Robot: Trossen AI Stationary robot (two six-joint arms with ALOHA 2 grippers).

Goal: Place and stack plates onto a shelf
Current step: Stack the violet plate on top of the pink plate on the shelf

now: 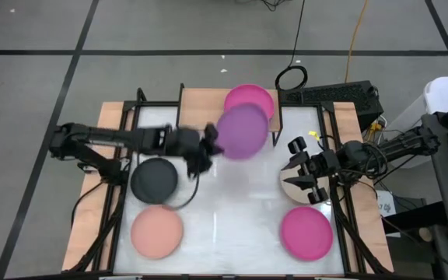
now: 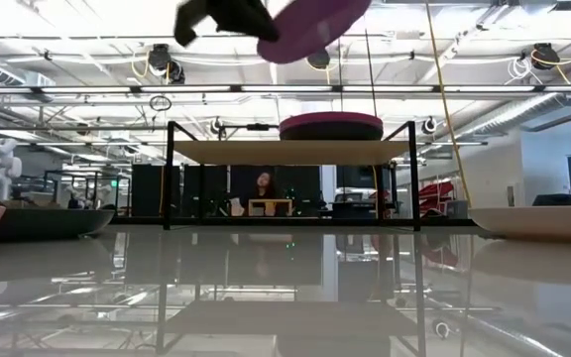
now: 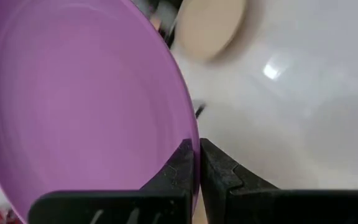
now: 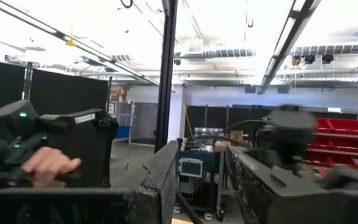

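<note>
Left gripper (image 1: 208, 146) fingers pinched on purple plate (image 1: 243, 131) rim, plate airborne just before shelf (image 1: 201, 101), beside magenta plate (image 1: 249, 100) lying there. Plate likely light, stiff, slick; rim hold best. Right gripper (image 1: 298, 167) fingers apart, empty, well off shelf.

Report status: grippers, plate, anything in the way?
Left gripper shut on purple plate, raised near shelf. Right gripper open, waiting above beige plate. Magenta plate already on shelf.

Two plates (image 1: 249, 101) on shelf (image 1: 201, 103)
</note>
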